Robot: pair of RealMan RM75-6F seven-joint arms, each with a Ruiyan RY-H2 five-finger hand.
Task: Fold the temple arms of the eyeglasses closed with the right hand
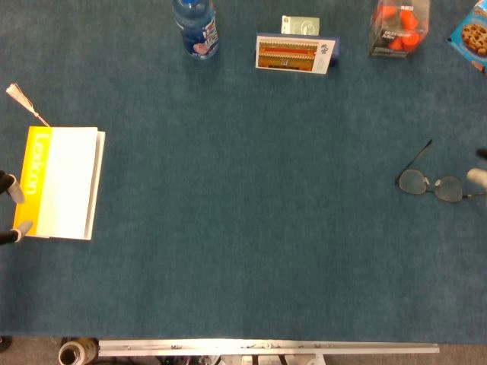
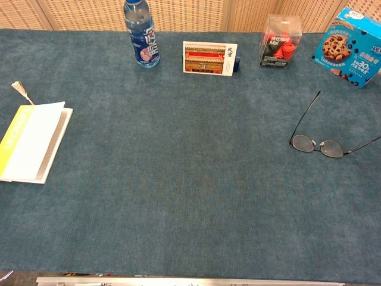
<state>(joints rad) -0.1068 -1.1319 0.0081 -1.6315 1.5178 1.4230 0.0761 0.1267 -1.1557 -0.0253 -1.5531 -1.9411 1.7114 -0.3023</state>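
The thin-framed eyeglasses (image 1: 430, 184) lie on the blue tablecloth at the right, lenses toward the front. Both temple arms stand unfolded: one runs back and to the right from the left lens, the other reaches toward the right edge. The chest view shows the eyeglasses (image 2: 318, 145) alone, with no hand near them. My right hand (image 1: 479, 176) shows only as fingertips at the right edge of the head view, just right of the glasses and not touching them. My left hand (image 1: 9, 187) shows as two spread fingertips at the left edge, beside the book.
A yellow and white book (image 1: 62, 182) with a tassel lies at the left. Along the back stand a blue bottle (image 1: 195, 26), a picture card (image 1: 295, 54), a clear box of orange parts (image 1: 399, 29) and a cookie box (image 2: 352, 47).
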